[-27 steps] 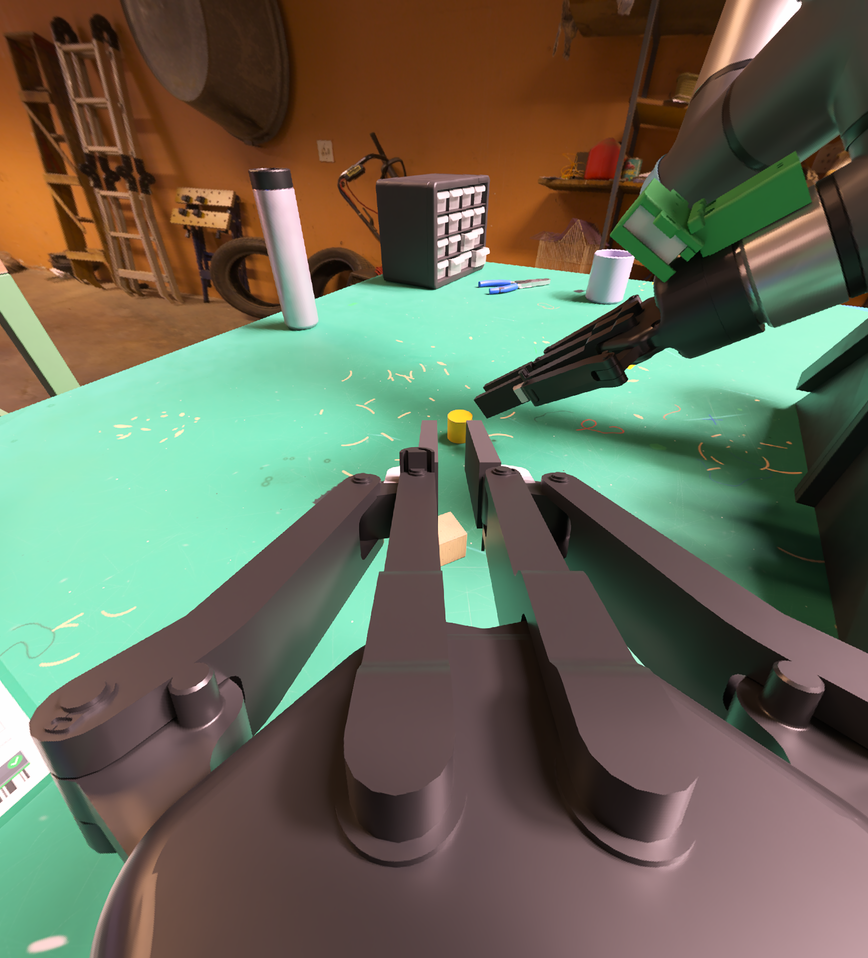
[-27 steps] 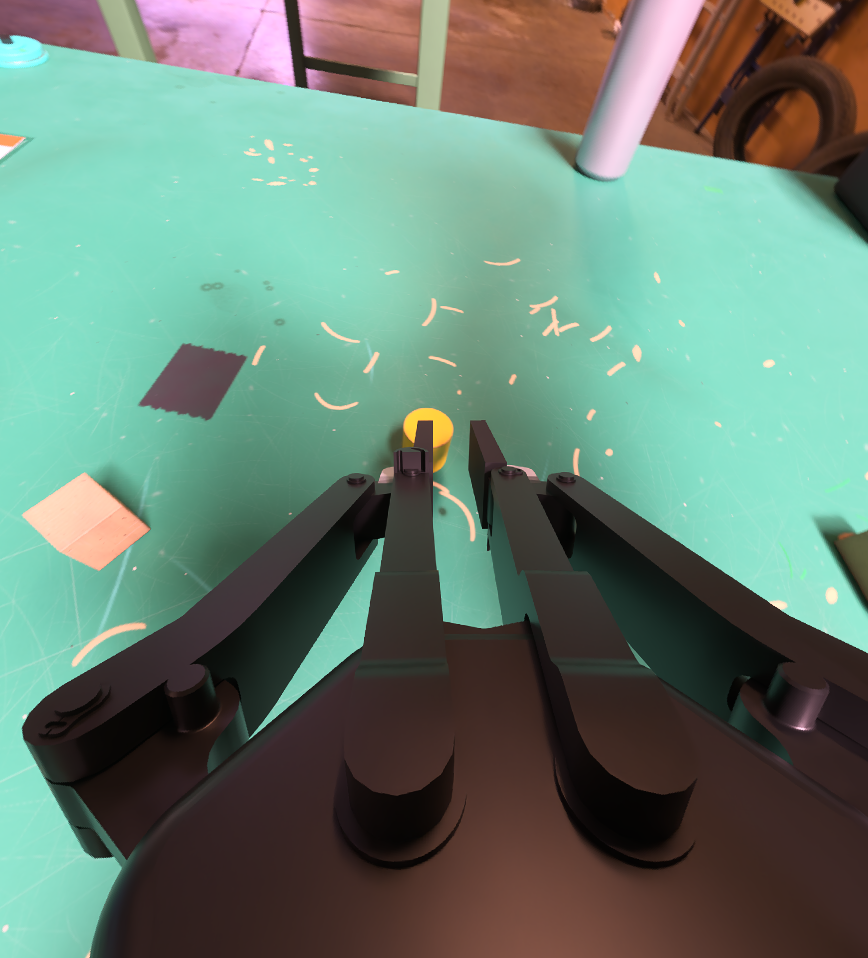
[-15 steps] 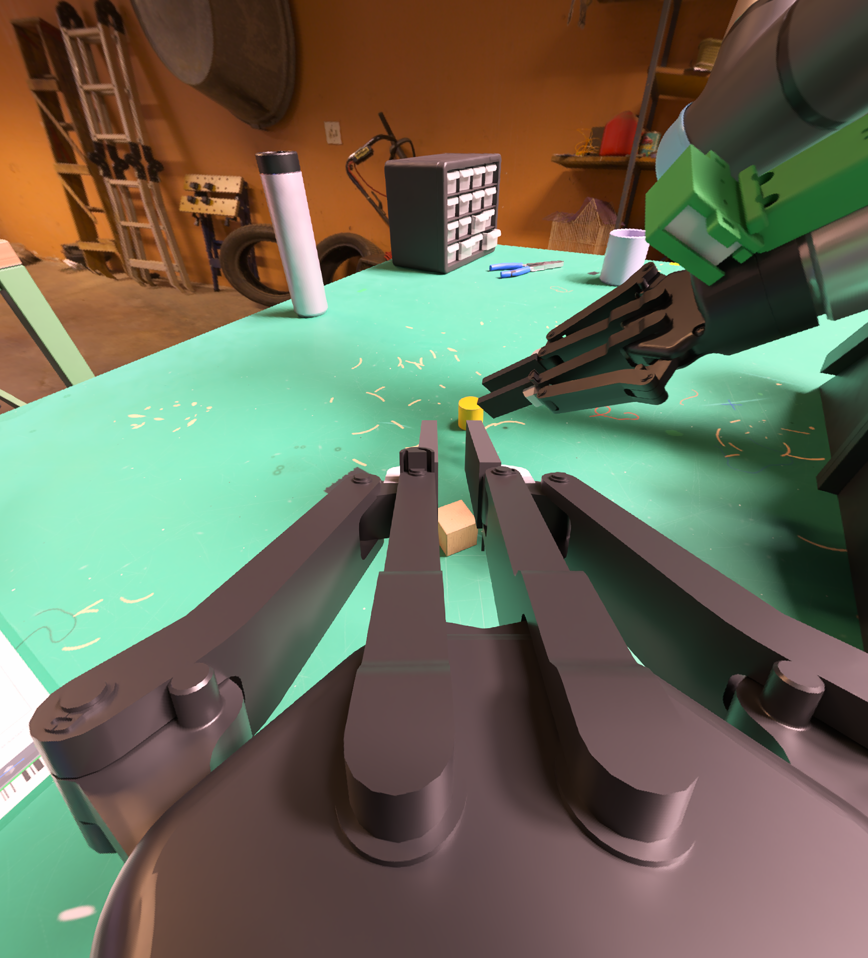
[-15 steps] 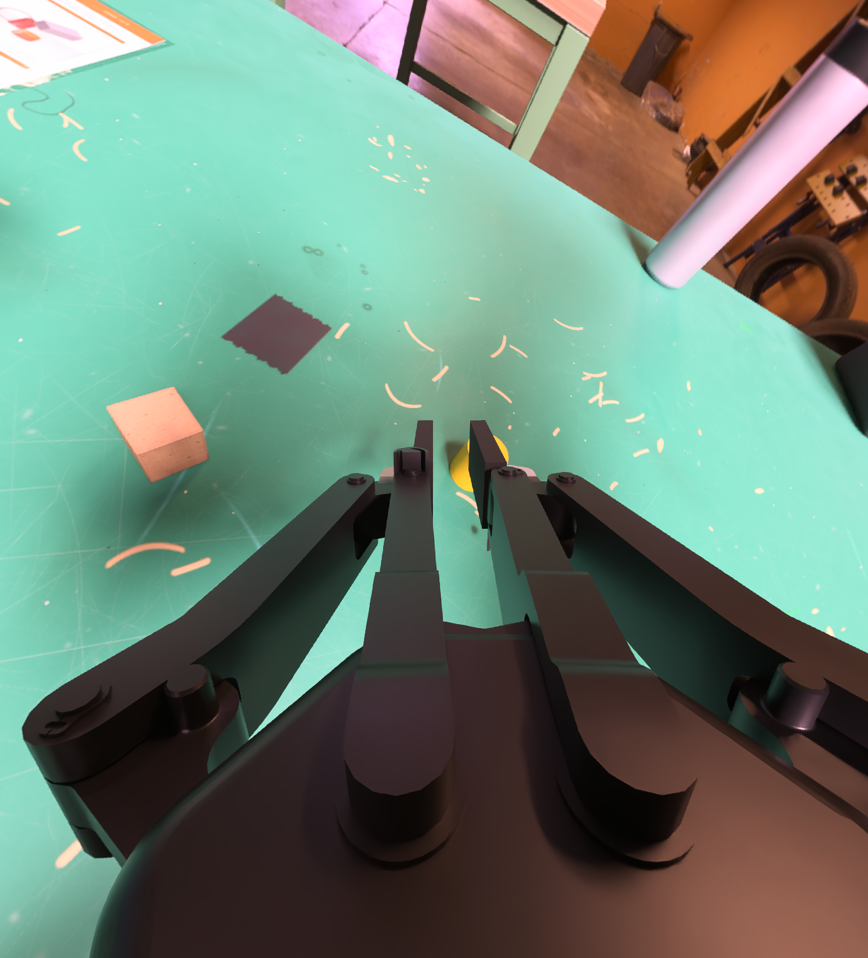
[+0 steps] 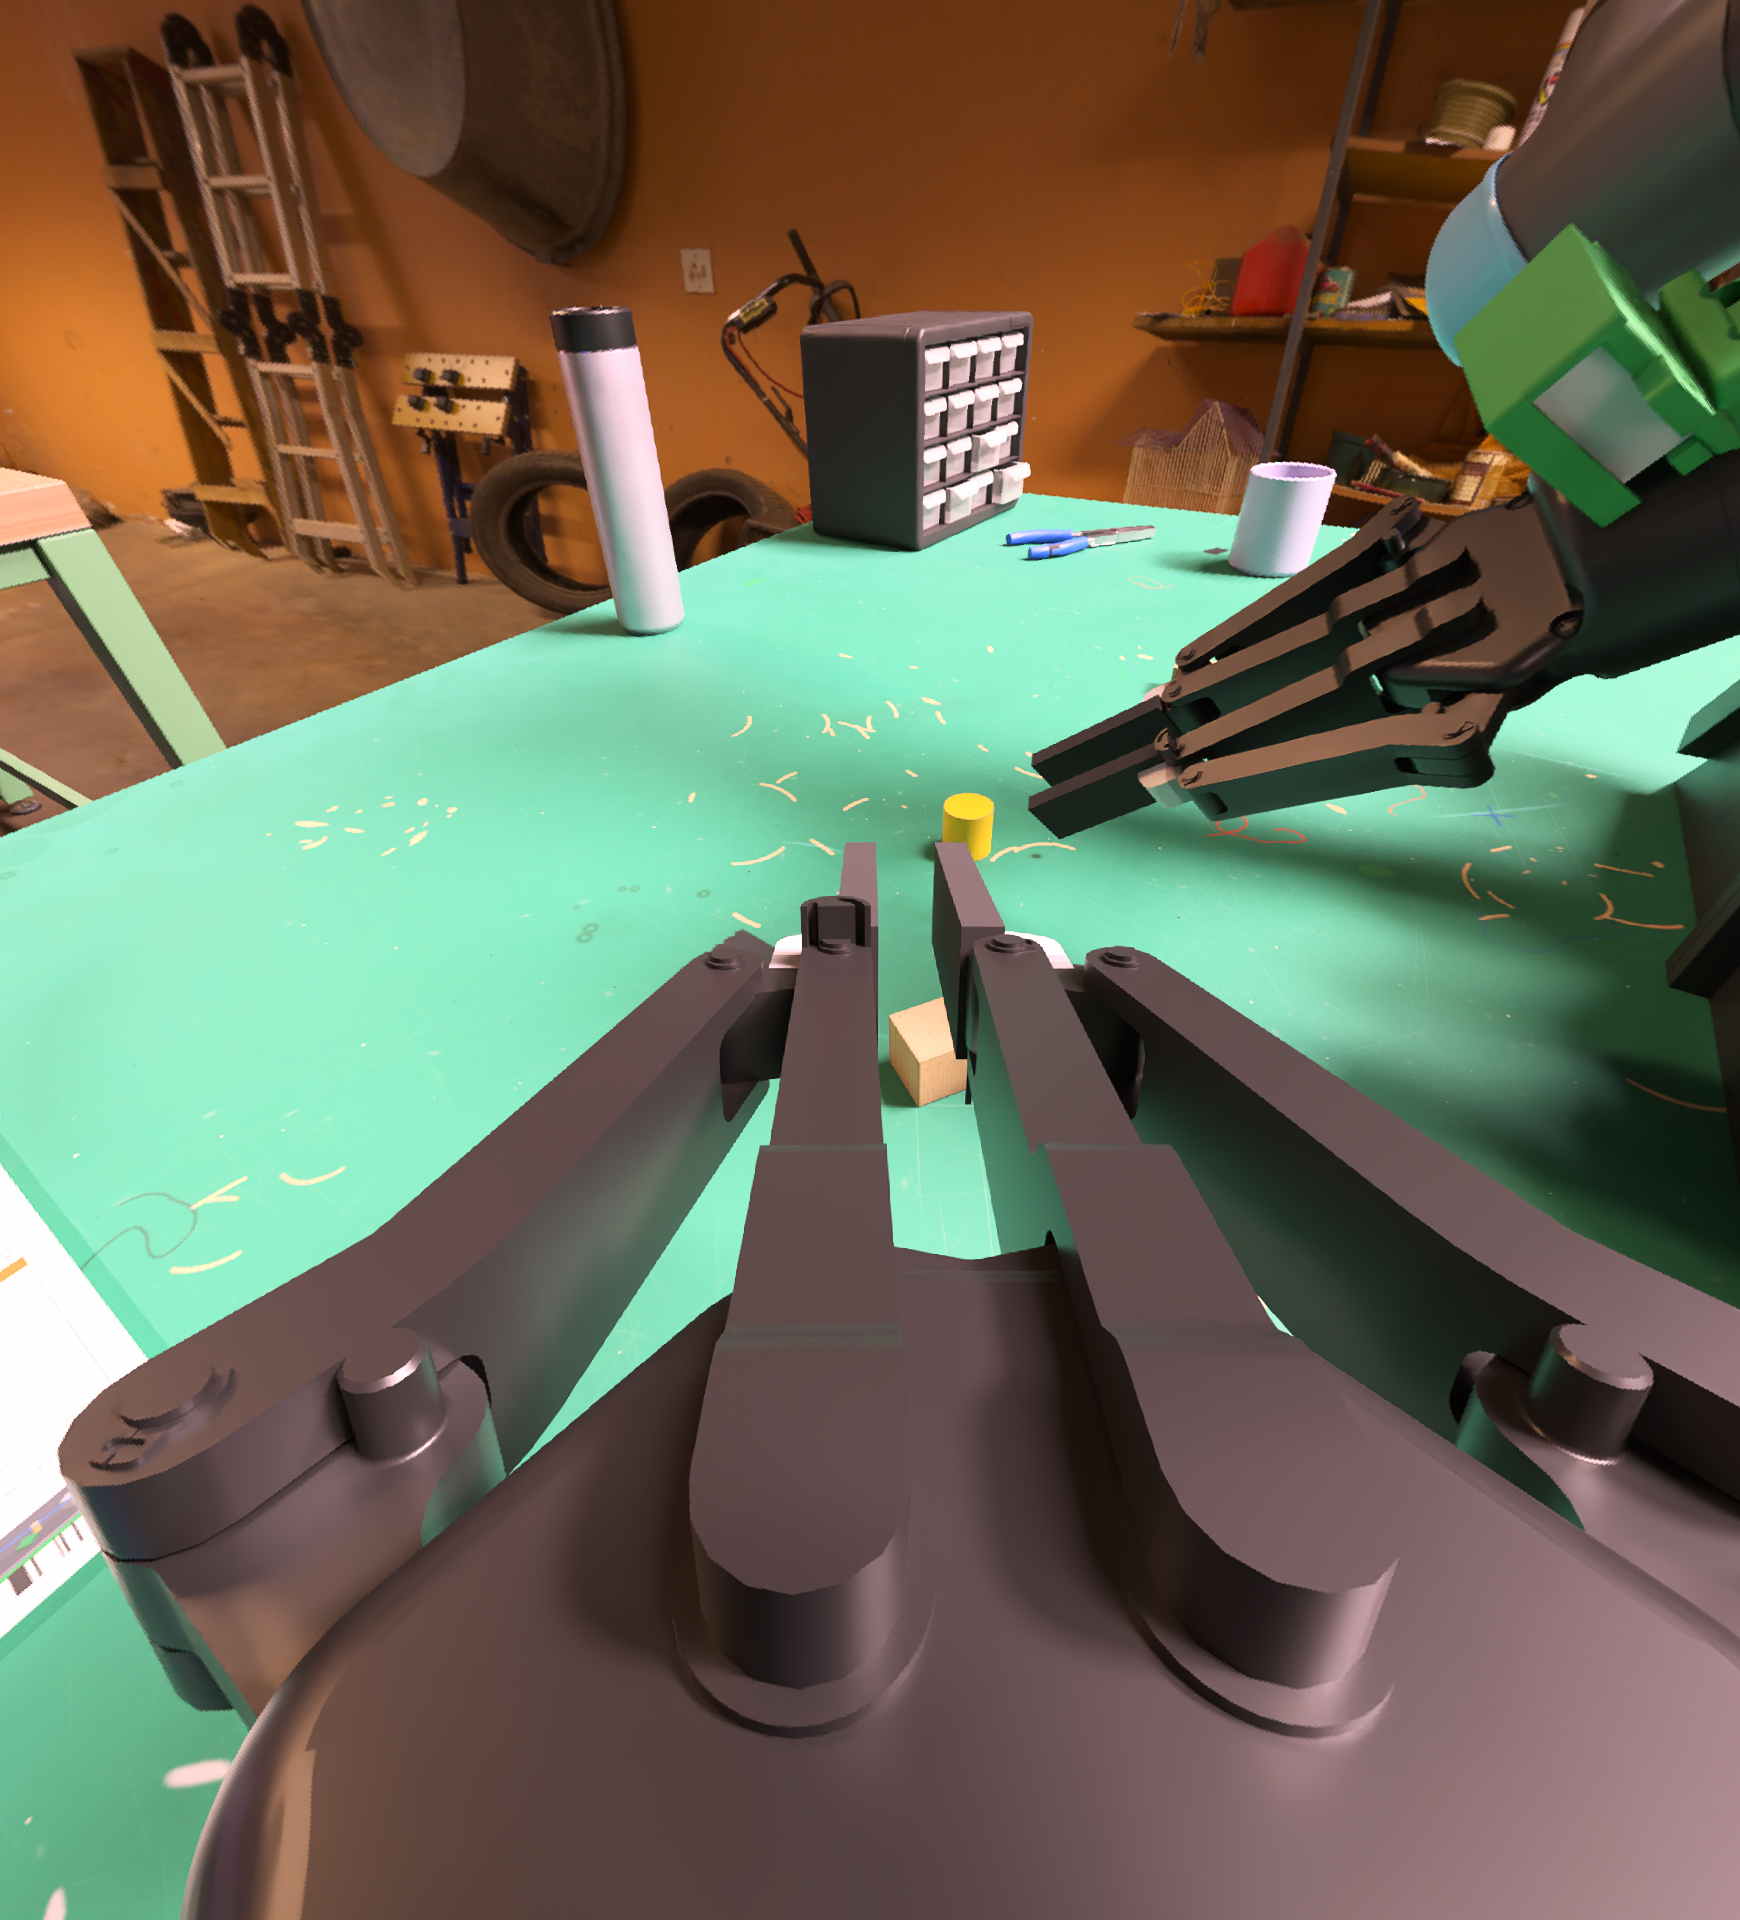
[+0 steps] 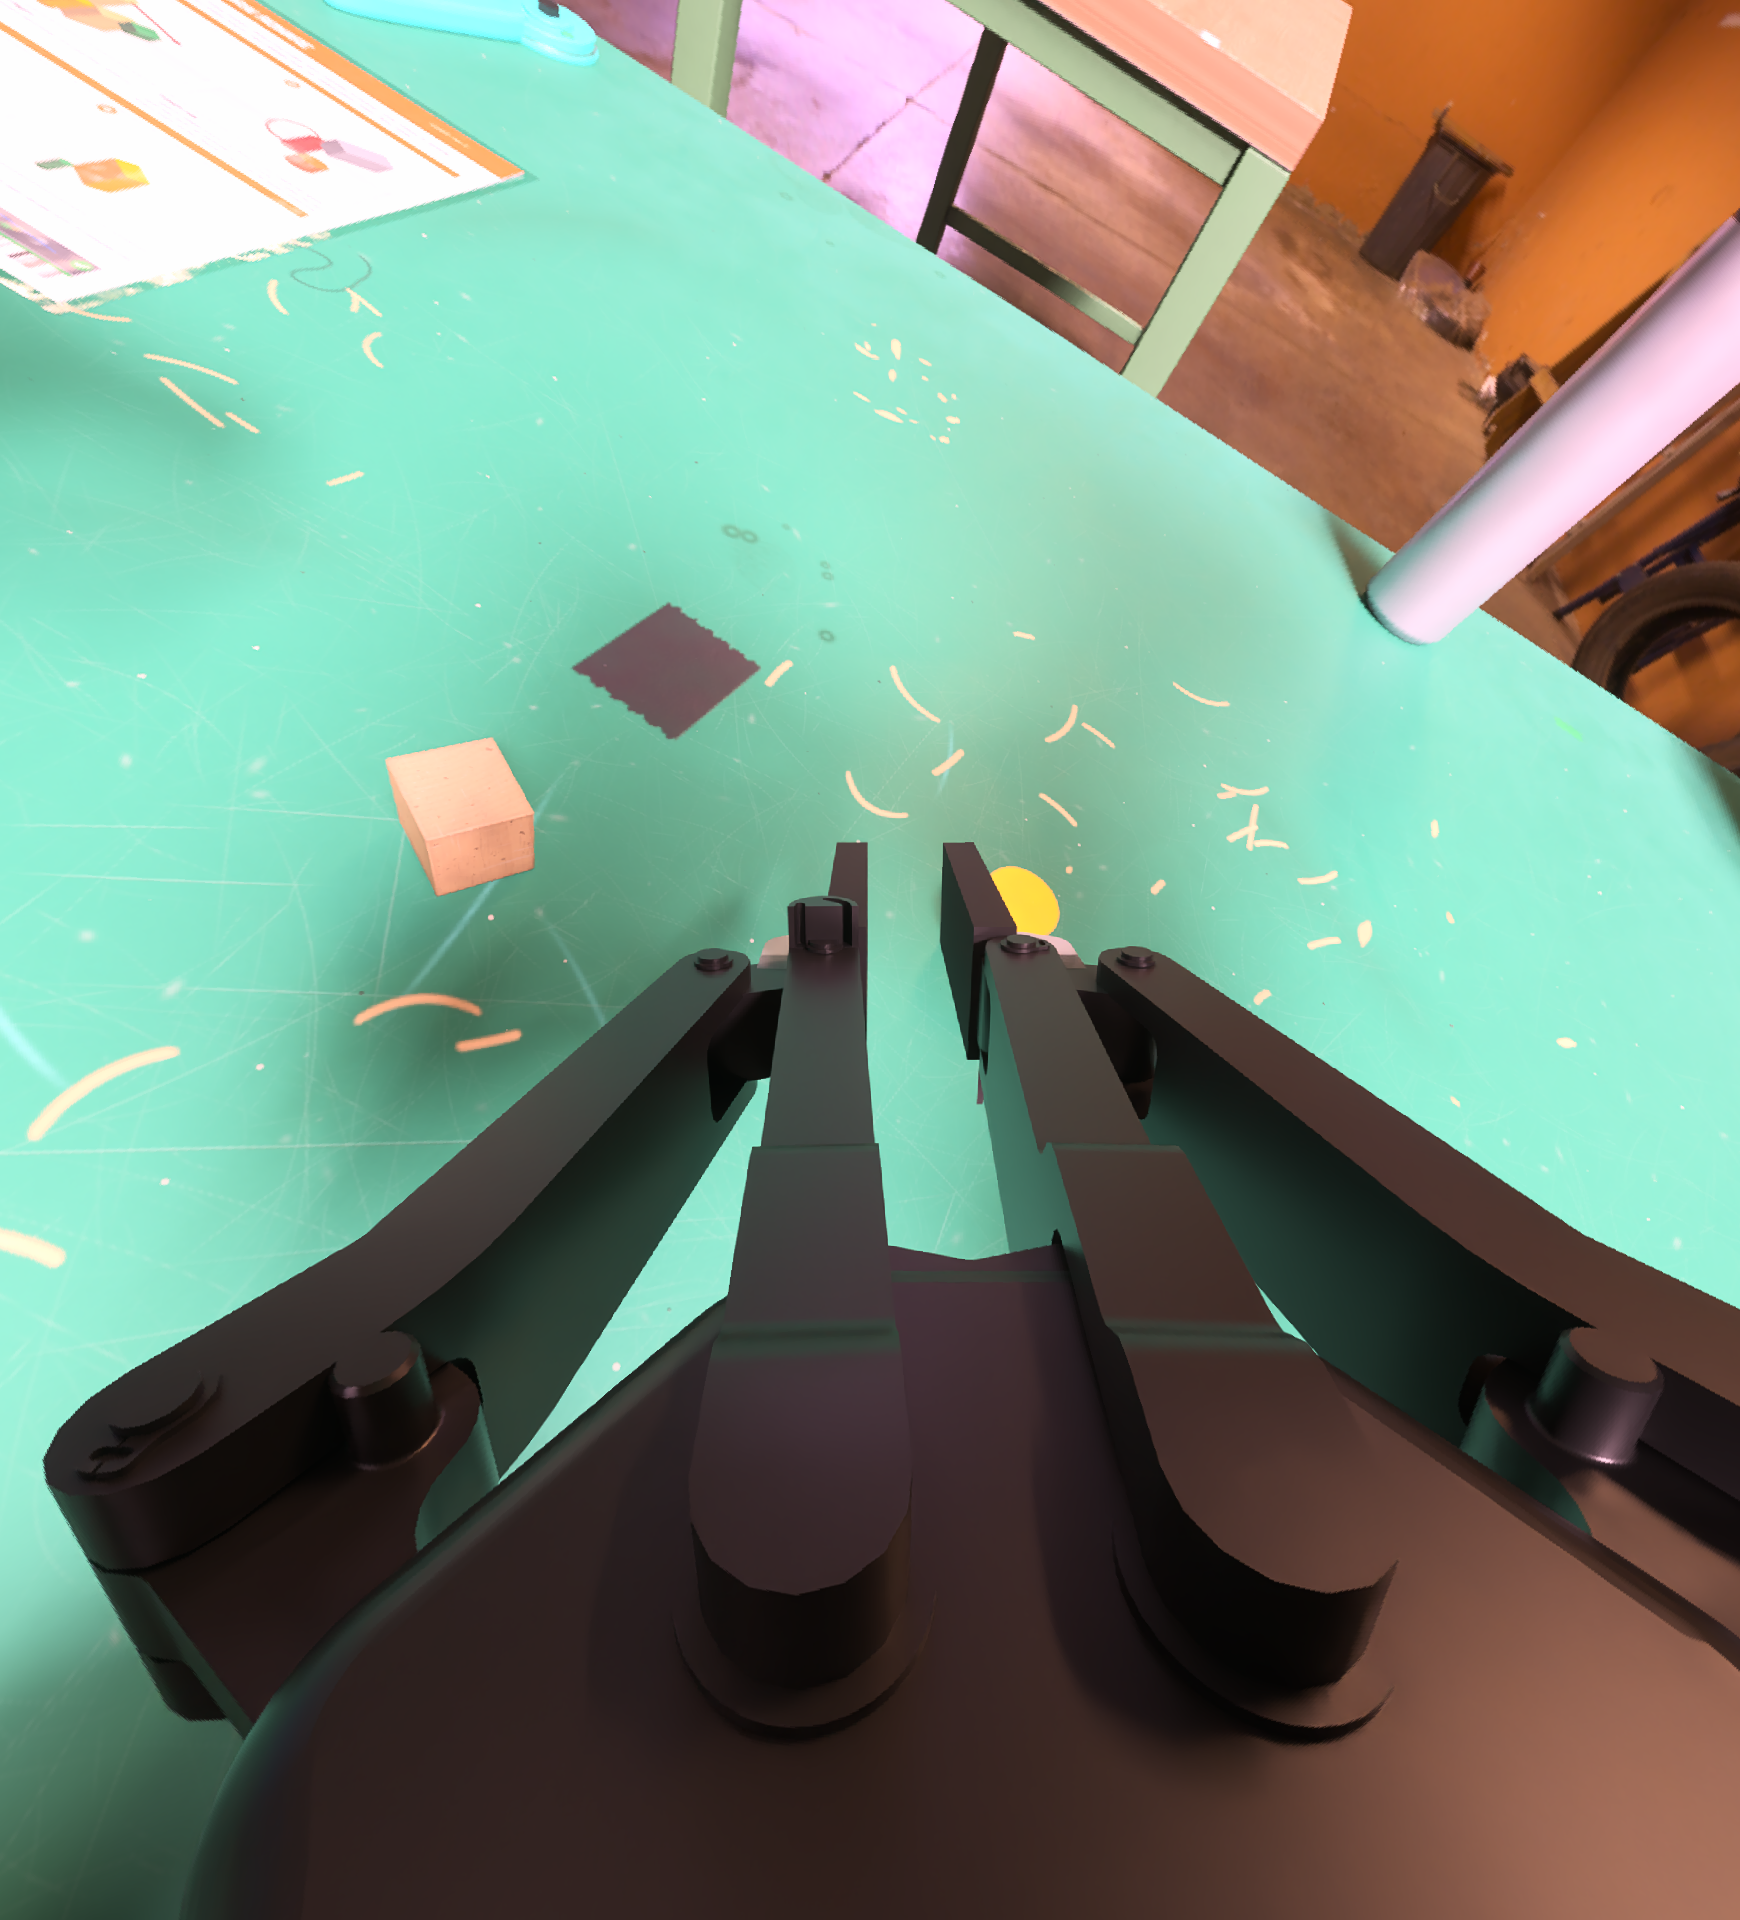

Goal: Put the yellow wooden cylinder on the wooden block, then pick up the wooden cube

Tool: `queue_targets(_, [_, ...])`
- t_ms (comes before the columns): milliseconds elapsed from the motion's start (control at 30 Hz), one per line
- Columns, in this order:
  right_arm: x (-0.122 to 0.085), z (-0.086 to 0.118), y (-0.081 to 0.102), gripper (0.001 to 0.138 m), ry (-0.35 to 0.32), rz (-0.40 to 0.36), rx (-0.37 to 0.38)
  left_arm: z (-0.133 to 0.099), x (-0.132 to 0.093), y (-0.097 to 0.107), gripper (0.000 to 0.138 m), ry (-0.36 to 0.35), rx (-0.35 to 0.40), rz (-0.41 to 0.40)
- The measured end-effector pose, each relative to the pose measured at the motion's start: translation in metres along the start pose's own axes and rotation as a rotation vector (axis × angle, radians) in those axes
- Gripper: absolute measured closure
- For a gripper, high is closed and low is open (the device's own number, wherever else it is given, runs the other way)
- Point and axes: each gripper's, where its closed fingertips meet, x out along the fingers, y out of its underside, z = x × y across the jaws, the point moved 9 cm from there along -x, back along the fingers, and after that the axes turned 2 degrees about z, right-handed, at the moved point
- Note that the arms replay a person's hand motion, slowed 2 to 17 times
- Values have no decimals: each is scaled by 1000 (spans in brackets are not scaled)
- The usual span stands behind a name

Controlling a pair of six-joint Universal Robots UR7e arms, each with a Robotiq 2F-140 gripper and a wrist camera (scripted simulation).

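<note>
The yellow wooden cylinder (image 5: 968, 826) stands upright on the green table (image 5: 430, 935). In the right wrist view it (image 6: 1027, 899) is partly hidden behind the right finger. The wooden cube (image 5: 923, 1055) lies on the table below my left gripper (image 5: 902, 862) and shows between its fingers. The left gripper is shut and empty. The cube (image 6: 461, 810) lies left of my right gripper (image 6: 904, 862), which is shut and empty. Seen from the left wrist, the right gripper (image 5: 1042, 795) hovers just right of the cylinder without touching it. A wooden block is in view.
A tall white tube (image 5: 622, 468), a grey drawer cabinet (image 5: 918, 426), blue pliers (image 5: 1074, 538) and a white cup (image 5: 1281, 514) stand at the table's far side. A dark square patch (image 6: 668, 670) and a printed sheet (image 6: 170, 135) lie on the table. Wood shavings are scattered about.
My right gripper has turned and shifted, so the cylinder moved from its left fingertip to behind its right one. The cube now shows nearer to it. The left gripper barely moved.
</note>
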Motion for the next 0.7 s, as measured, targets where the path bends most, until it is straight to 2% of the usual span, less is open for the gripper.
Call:
queue_targets(133, [-6, -2, 1, 114, -12, -22, -19, 1, -1, 0, 124, -5, 3, -2])
queue_targets(267, [-9, -4, 2, 105, -34, -39, -69, 2, -1, 0, 124, -15, 4, -1])
queue_targets(467, [-3, -12, 2, 91, -73, -28, -142, 3, -1, 1, 124, -24, 5, 6])
queue_targets(700, [12, -39, 1, 77, -34, 25, -165, 3, -1, 2, 124, -44, 26, 22])
